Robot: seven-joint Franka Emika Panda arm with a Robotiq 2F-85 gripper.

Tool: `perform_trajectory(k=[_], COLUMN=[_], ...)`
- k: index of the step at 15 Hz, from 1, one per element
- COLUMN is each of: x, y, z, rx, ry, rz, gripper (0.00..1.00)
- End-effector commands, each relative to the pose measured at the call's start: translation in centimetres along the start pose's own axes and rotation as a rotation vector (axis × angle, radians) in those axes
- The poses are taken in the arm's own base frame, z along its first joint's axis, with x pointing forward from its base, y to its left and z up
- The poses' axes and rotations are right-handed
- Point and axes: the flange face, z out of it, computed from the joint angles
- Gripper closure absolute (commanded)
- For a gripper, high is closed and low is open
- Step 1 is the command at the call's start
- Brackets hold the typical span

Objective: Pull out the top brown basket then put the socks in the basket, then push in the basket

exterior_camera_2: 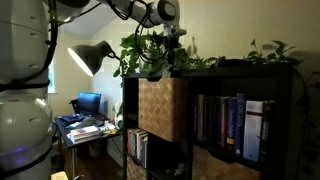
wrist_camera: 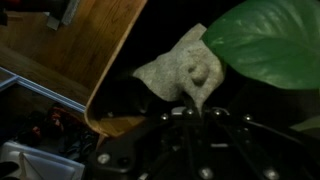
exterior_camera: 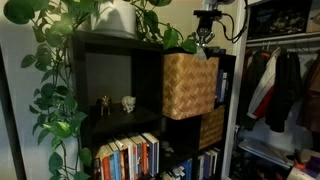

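One sock [wrist_camera: 182, 70] in the tool [wrist_camera: 196, 106]

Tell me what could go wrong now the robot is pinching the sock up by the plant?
The gripper seems to pinch the sock only by its end, so it might slip out. A big leaf hangs right beside the sock, so moving could snag the plant. The basket sticks out of the shelf below; a drop from off to the side could miss it.
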Motion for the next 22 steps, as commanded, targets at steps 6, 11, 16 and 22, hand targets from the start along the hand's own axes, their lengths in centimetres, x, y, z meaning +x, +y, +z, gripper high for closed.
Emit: perform_trajectory(k=[6,11,16,22], x=[-2.4,-2.0,-0.8,2.0], y=[2.3,2.3,2.8,3.5], z=[1.3,0.2,-1.8,-1.9], rx=[-0.038,-0.021,-0.002,-0.01], ry=[-0.095,-0.067,-0.03,0.018], rz=[-0.05,-0.043,-0.01,0.021], gripper=[0.56,0.23,0.0,0.0])
